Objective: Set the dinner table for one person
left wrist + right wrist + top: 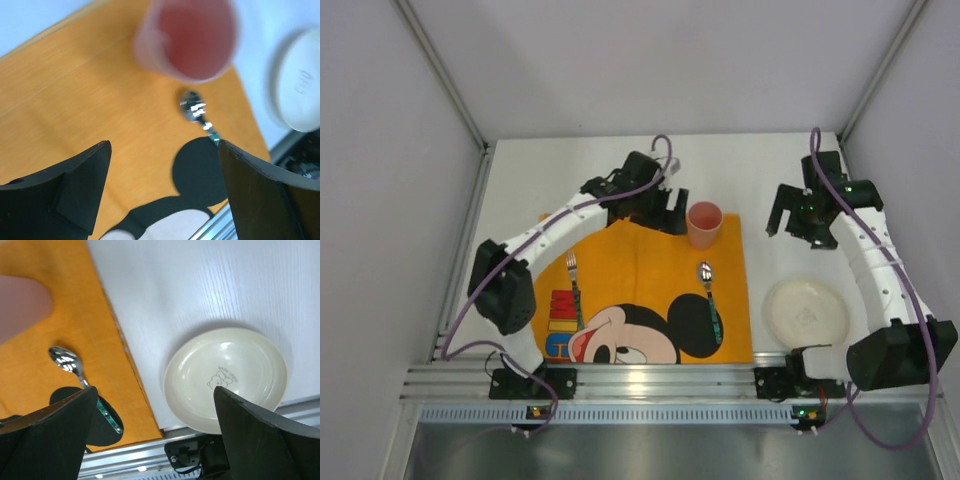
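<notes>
Table (740,165) fills the cell under both arms and carries the mat (640,270); the plate (807,310) lies on bare table right of it, near my right gripper (156,390), and I fear bringing it in could knock the cup (705,225) or spoon (709,295). Both jaws stand wide and empty, the left gripper (165,145) near the cup. My wrist views give the cup blurred or cut off, and the fork (574,285) not at all.

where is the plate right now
In the top view the plate sits on the white table at the right side, just right of the orange placemat and close to the near rail.
</notes>
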Available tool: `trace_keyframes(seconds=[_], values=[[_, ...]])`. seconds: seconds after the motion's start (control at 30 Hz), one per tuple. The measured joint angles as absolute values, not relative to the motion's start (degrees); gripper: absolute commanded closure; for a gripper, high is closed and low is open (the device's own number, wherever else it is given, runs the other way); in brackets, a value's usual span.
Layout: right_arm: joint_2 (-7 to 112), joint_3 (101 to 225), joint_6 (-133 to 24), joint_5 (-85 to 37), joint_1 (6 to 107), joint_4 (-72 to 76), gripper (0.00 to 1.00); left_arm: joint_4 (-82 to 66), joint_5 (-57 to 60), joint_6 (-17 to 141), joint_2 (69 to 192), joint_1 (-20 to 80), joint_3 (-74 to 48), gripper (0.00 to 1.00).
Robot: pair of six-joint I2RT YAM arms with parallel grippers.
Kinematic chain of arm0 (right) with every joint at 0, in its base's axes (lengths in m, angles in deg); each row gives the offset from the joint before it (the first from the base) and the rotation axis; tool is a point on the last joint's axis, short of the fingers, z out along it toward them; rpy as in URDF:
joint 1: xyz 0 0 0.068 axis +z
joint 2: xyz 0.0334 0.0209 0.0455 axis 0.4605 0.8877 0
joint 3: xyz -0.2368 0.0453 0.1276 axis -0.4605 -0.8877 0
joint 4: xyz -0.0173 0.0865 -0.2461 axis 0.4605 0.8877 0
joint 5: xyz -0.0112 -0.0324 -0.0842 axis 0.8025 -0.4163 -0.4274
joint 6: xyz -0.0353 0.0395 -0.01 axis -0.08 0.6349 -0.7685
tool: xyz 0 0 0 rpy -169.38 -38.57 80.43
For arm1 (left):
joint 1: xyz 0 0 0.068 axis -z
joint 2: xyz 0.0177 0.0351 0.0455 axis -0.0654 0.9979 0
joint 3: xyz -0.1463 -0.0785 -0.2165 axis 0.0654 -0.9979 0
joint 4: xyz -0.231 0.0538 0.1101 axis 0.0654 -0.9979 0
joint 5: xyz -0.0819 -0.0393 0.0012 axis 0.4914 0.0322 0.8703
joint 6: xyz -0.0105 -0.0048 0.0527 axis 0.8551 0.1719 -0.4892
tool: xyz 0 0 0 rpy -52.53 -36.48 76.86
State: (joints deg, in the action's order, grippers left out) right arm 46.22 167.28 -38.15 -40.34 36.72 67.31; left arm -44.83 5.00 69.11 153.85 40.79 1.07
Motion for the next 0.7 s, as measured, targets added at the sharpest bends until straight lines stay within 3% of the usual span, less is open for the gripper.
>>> trace_keyframes(seconds=[0.13,0.33,0.7], values=[[43.8,158.4,-37.4,-37.0,28.0,67.9,0.0,-42.1,14.2,67.5,164.9,48.9,12.3,0.08],[37.1,159.8,-35.5,-37.2,24.4,68.3,0.0,-41.1,22.2,67.3,179.1,58.5,27.4,0.09],[25.7,166.5,-29.7,-42.7,20.7,71.4,0.0,-39.3,25.5,71.4,189.2,63.0,29.2,0.11]])
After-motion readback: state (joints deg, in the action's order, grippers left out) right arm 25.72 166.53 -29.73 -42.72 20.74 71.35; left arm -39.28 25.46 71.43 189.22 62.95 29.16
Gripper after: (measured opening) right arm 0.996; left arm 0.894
